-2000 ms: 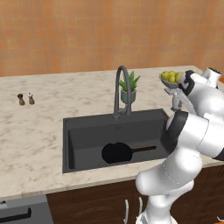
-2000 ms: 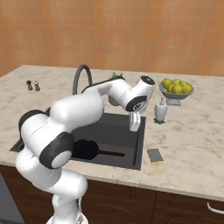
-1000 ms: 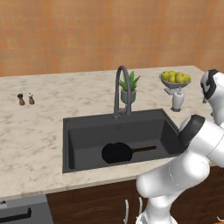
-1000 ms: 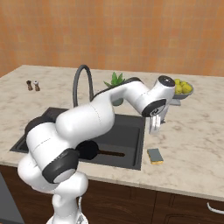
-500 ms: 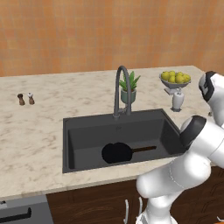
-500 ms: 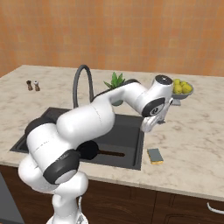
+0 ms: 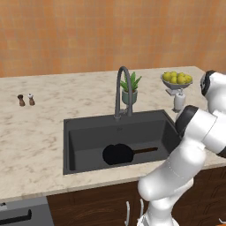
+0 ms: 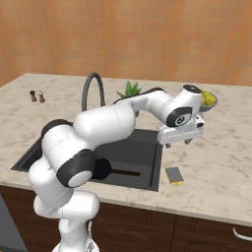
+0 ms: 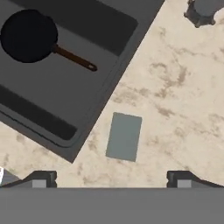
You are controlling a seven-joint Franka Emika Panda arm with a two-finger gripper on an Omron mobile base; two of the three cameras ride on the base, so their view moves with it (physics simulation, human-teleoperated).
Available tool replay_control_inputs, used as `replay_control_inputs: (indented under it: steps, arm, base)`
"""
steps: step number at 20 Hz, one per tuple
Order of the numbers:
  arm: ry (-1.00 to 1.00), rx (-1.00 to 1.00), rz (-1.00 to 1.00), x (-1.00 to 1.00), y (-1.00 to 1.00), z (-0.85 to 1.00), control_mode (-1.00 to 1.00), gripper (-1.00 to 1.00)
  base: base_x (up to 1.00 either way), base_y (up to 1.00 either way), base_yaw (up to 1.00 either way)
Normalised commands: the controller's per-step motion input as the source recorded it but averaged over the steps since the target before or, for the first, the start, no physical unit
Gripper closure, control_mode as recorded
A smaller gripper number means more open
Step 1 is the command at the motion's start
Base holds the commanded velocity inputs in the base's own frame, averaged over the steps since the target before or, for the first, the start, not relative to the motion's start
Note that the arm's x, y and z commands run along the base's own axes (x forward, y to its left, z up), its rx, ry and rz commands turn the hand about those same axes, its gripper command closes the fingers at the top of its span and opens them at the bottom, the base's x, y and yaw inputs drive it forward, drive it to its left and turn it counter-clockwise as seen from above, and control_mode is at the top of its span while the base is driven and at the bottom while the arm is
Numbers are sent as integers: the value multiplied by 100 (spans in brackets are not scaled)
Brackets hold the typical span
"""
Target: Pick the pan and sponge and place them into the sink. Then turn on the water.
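The black pan [image 7: 118,154] lies flat in the dark grey sink [image 7: 88,137], its brown handle pointing right; the hand view shows the pan [image 9: 28,36] at upper left. The sponge [image 8: 173,175] rests on the counter just right of the sink's rim, its grey-green scouring side up [image 9: 124,136]. My gripper [image 8: 178,143] hangs open a short way above the sponge, fingertips [image 9: 41,179] spread wide with nothing between them. The arched faucet [image 7: 123,88] stands behind the basin; water is out of view, nothing falls from its spout.
A fruit bowl [image 7: 176,78], a small dispenser [image 7: 178,99] and a potted plant [image 7: 131,90] stand behind the sink's right end. Two shakers [image 7: 26,99] sit far left on the marble counter [image 8: 221,167]. My arm crosses over the sink's right part.
The hand has swung right from the sink's right edge to over the counter, turned, and stayed at about the same height. Pan and sponge have stayed put.
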Motion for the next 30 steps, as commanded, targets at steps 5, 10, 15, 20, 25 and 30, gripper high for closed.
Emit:
replay_control_inputs:
  steps: [5, 10, 15, 20, 25, 30]
  arm:
    - [21, 4, -50, 15, -3, -27, -100, -100]
    - [0, 17, -17, 4, -7, -17, -100, -100]
    - [0, 1, 0, 2, -9, -33, -100, -100]
    - [0, -6, 0, 5, -17, -45, -100, -100]
    - [0, -1, 0, 0, 4, -33, -100, -100]
    - [-1, -3, 0, -4, 17, -31, -100, -100]
  base:
    - [0, 0, 0]
    - [0, 0, 0]
    - [0, 0, 0]
    - [0, 0, 0]
    - [0, 0, 0]
    - [0, 0, 0]
